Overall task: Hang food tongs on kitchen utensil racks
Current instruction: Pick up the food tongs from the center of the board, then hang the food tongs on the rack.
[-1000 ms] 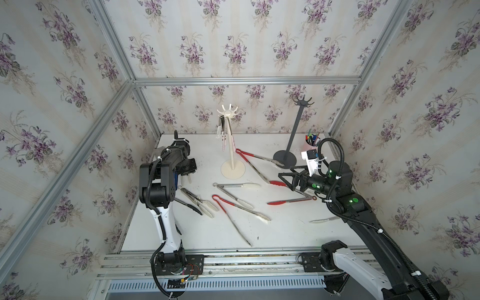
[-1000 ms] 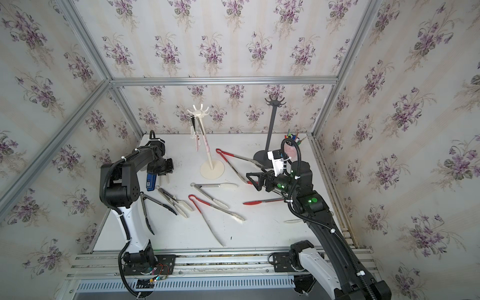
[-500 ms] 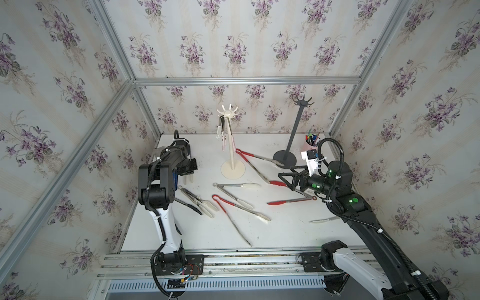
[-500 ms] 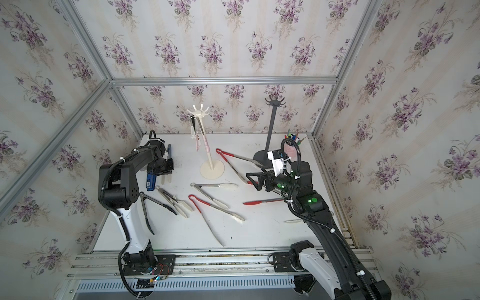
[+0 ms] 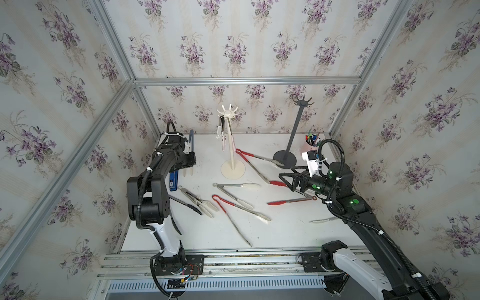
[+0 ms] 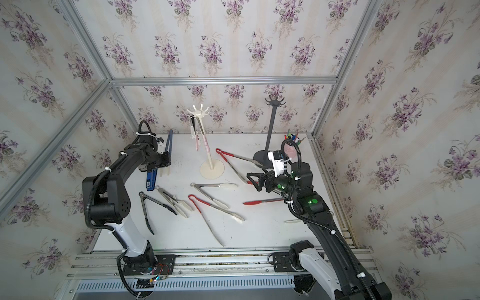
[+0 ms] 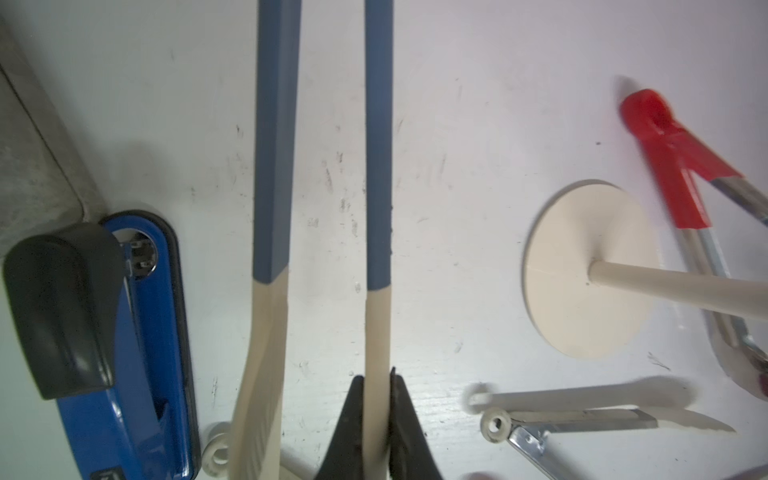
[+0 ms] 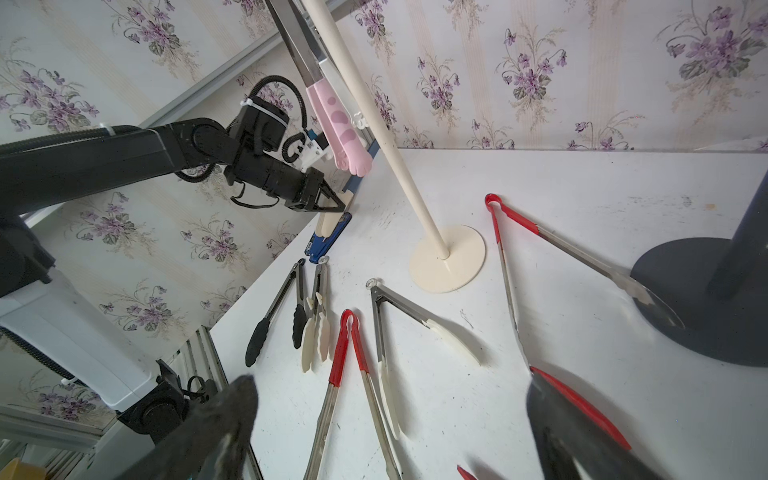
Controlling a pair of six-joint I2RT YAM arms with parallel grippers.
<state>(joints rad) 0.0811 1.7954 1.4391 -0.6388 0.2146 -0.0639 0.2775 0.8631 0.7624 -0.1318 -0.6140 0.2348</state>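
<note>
Blue-grey tongs (image 7: 378, 166) at back-left of table (image 7: 457, 104), flanked by blue stapler (image 7: 137, 332) and cream rack base (image 7: 582, 270); bare surface between. Table edge just past stapler. One cream-tipped arm pinched in closed left gripper (image 7: 377, 384), other arm free beside it; right gripper (image 5: 287, 181) wide, empty, over red-tipped tongs (image 5: 275, 183).

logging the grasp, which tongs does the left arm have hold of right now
The blue-grey tongs with cream tips: the left gripper is shut on one cream arm. It is the only pair with blue arms.
</note>
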